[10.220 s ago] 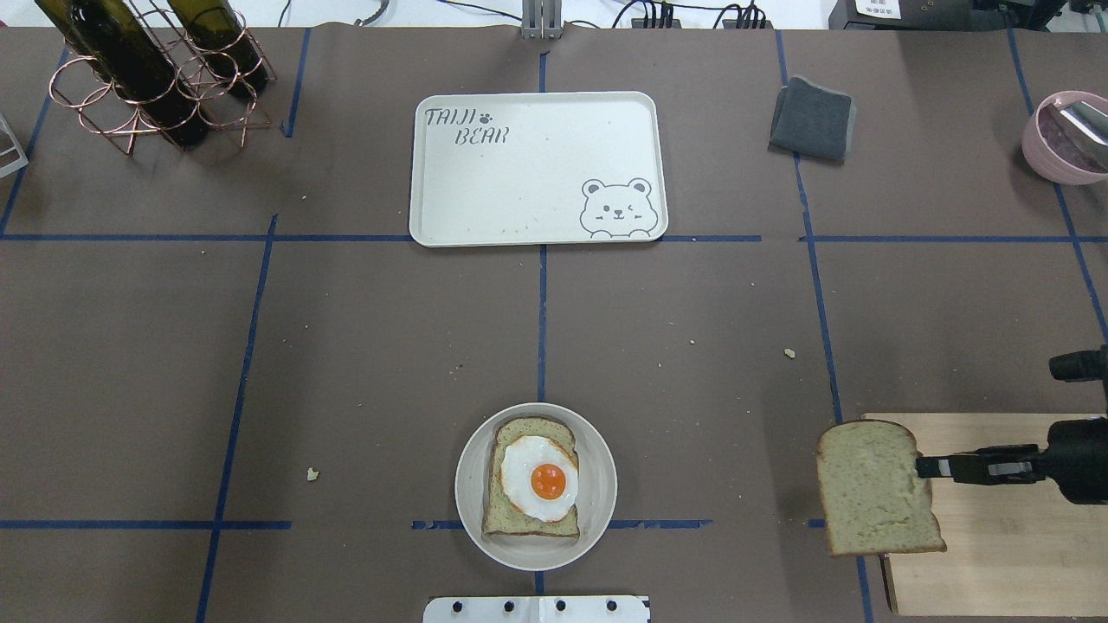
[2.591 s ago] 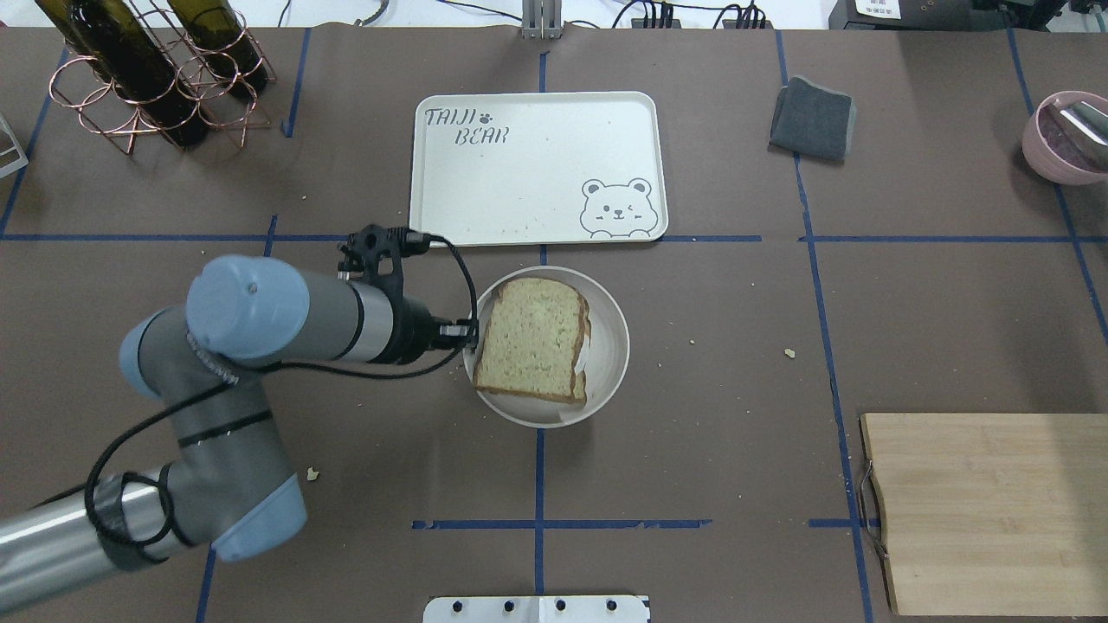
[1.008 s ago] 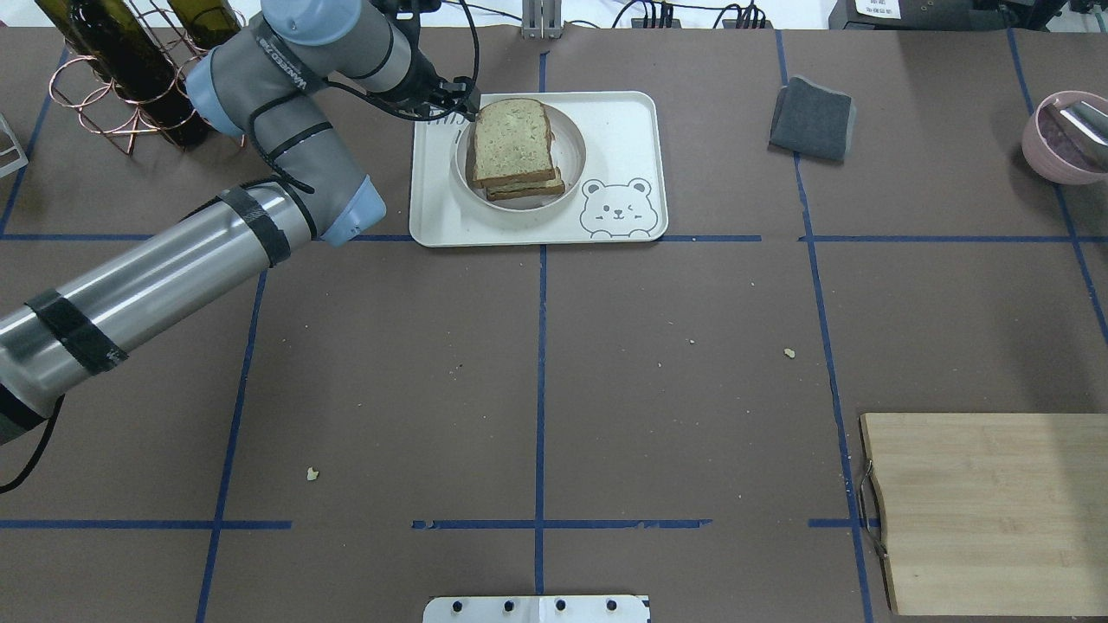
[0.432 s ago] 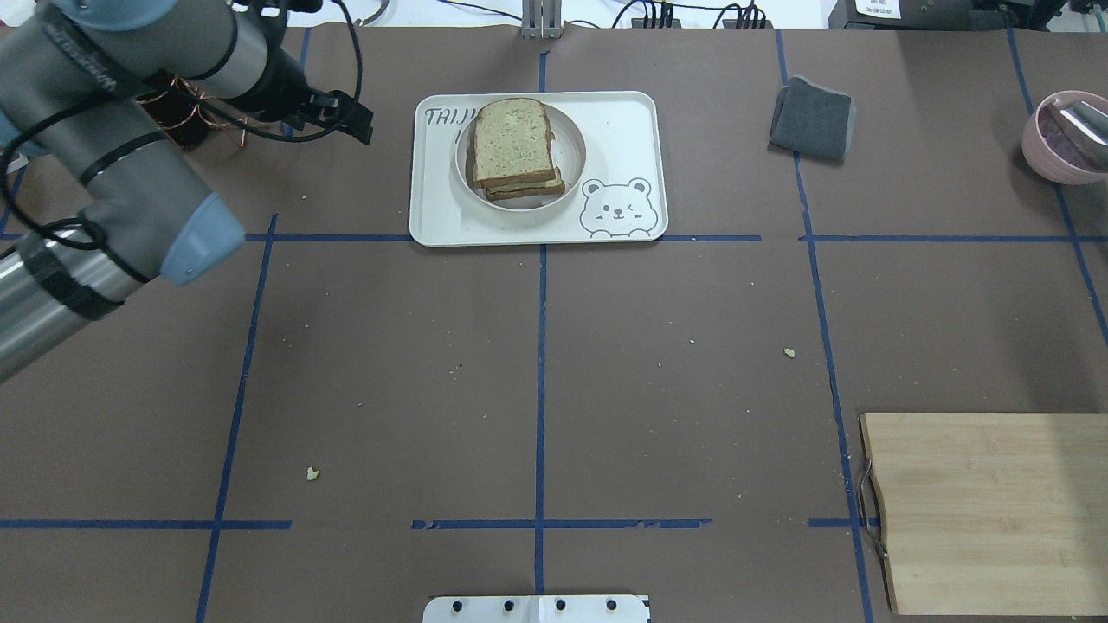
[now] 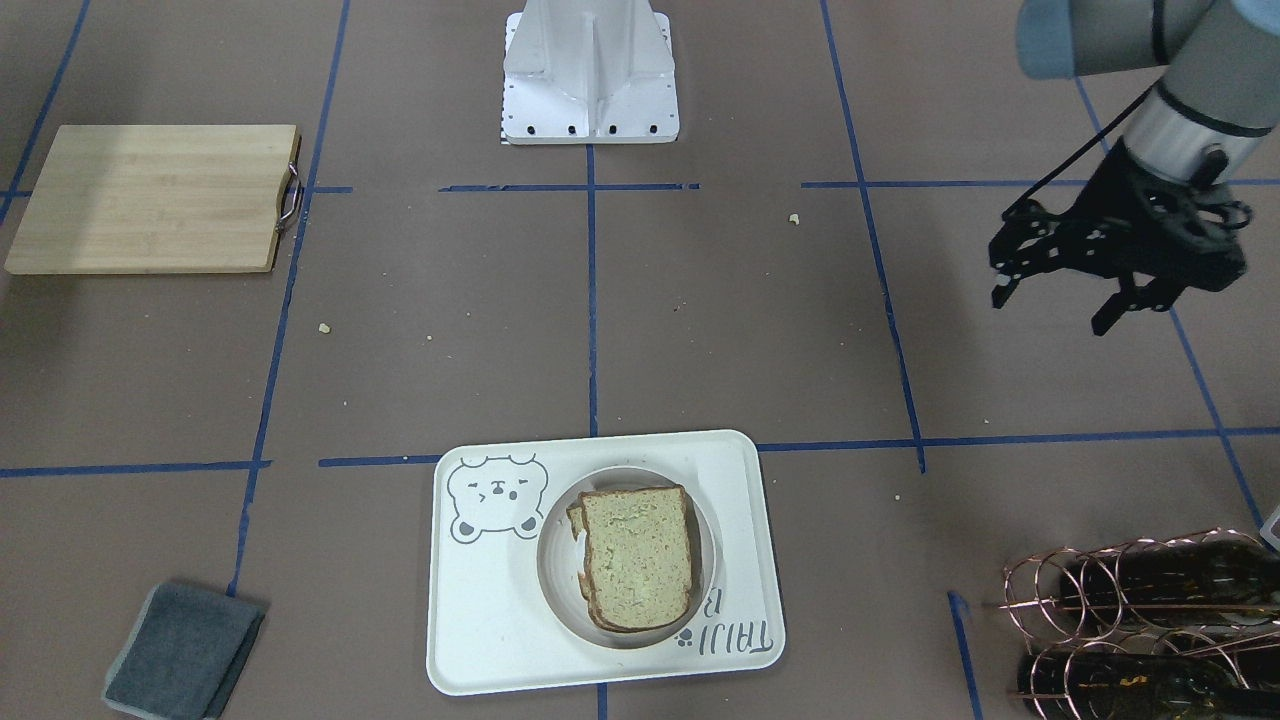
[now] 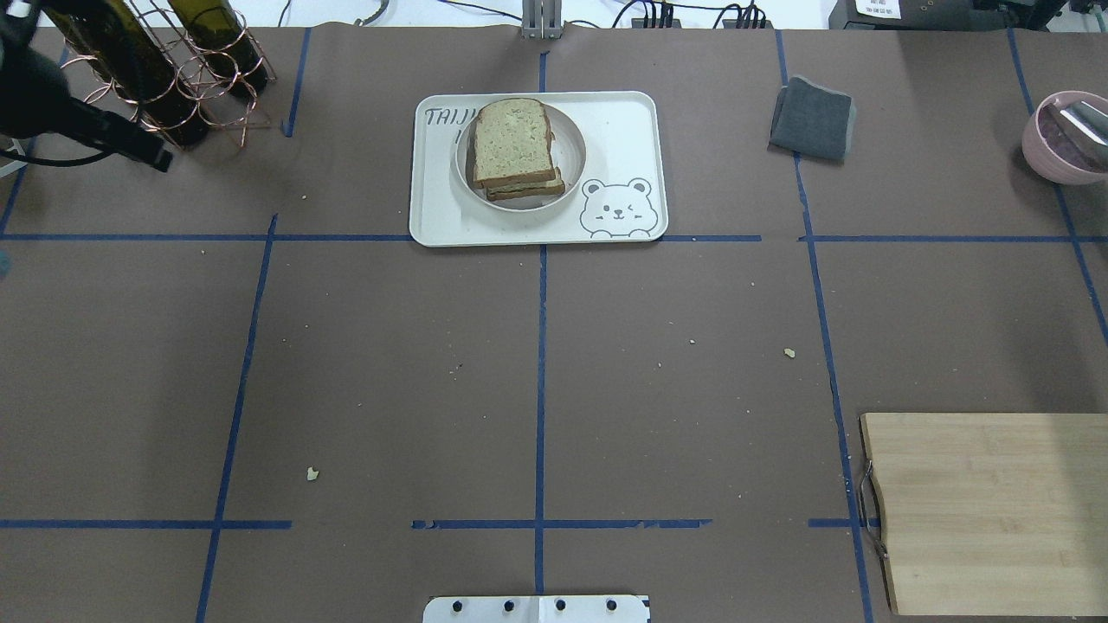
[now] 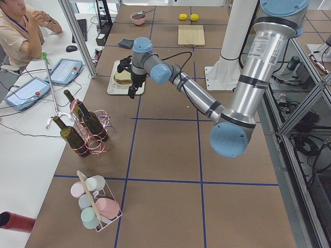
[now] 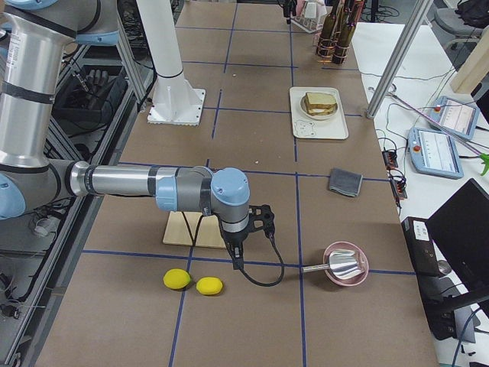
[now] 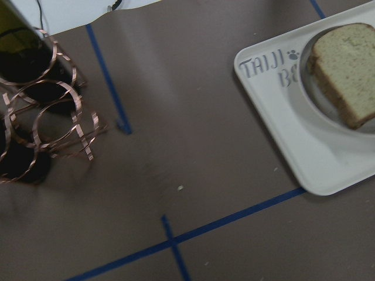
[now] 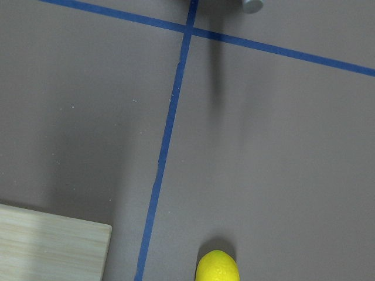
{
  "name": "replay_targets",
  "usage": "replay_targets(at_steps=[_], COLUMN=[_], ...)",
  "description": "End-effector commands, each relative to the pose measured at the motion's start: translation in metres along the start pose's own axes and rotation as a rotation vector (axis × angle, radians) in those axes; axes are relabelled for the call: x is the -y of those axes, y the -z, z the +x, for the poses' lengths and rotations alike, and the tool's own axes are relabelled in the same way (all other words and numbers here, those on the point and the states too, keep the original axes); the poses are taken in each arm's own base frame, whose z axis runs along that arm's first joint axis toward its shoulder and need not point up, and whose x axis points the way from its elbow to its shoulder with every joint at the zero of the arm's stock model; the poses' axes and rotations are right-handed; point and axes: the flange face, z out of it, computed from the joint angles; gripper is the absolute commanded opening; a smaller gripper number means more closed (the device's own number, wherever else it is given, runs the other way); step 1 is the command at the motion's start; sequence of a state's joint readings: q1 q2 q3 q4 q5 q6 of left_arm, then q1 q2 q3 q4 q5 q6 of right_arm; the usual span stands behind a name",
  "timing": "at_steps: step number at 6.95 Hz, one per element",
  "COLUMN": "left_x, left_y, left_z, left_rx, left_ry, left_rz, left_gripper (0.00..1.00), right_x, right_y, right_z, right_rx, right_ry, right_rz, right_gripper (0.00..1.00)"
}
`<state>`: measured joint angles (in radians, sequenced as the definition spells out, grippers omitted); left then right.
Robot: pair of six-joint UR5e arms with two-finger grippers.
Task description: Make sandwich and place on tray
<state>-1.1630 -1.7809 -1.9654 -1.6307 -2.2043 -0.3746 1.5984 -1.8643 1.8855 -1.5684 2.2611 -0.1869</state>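
The sandwich (image 6: 511, 145) is two stacked bread slices on a small round plate (image 6: 573, 156). The plate rests on the off-white bear tray (image 6: 623, 130) at the table's far middle. The egg is hidden between the slices. The front view shows the sandwich (image 5: 636, 555), plate (image 5: 556, 575) and tray (image 5: 480, 620) too. My left gripper (image 5: 1050, 310) is open and empty, well apart from the tray, near the bottle rack (image 6: 156, 158). My right gripper (image 8: 235, 256) shows only in the exterior right view, by the cutting board; it is open and empty.
Wine bottles lie in a copper rack (image 6: 156, 78) at the far left. A grey cloth (image 6: 812, 118) and a pink bowl (image 6: 1060, 138) are far right. A wooden cutting board (image 6: 987, 510) is near right. Two lemons (image 8: 191, 281) lie beside it.
The second slice went on the egg. My left gripper carried the plate onto the tray, let go, and has pulled away to the left.
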Motion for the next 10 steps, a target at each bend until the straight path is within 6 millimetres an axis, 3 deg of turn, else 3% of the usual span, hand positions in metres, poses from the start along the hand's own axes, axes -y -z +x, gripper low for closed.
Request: replay_targets(at_steps=[1, 2, 3, 4, 5, 6, 10], left_x=[-0.084, -0.128, -0.167, -0.215, -0.246, -0.266, -0.258], left_y=[0.002, -0.024, -0.023, -0.017, 0.01, 0.026, 0.033], left_z=[-0.144, -0.198, -0.229, -0.256, -0.28, -0.291, -0.29], left_rx=[0.045, 0.058, 0.069, 0.075, 0.092, 0.104, 0.112], left_ry=[-0.071, -0.006, 0.034, 0.071, 0.091, 0.121, 0.112], left_rz=[-0.105, -0.187, -0.22, -0.245, -0.212, -0.191, -0.174], left_gripper=[1.0, 1.0, 1.0, 1.0, 1.0, 1.0, 1.0], right_x=[0.0, 0.0, -0.001, -0.001, -0.002, -0.002, -0.003], right_y=[0.0, 0.0, -0.001, -0.001, -0.002, -0.002, -0.003], right_z=[0.0, 0.0, 0.001, 0.001, 0.002, 0.002, 0.002], right_rx=[0.0, 0.0, 0.0, 0.0, 0.002, 0.002, 0.001], right_ry=[0.0, -0.002, -0.002, -0.001, -0.002, -0.002, -0.003], right_rz=[0.002, 0.001, 0.0, -0.002, -0.004, -0.004, -0.006], right_gripper=[1.0, 1.0, 1.0, 1.0, 1.0, 1.0, 1.0])
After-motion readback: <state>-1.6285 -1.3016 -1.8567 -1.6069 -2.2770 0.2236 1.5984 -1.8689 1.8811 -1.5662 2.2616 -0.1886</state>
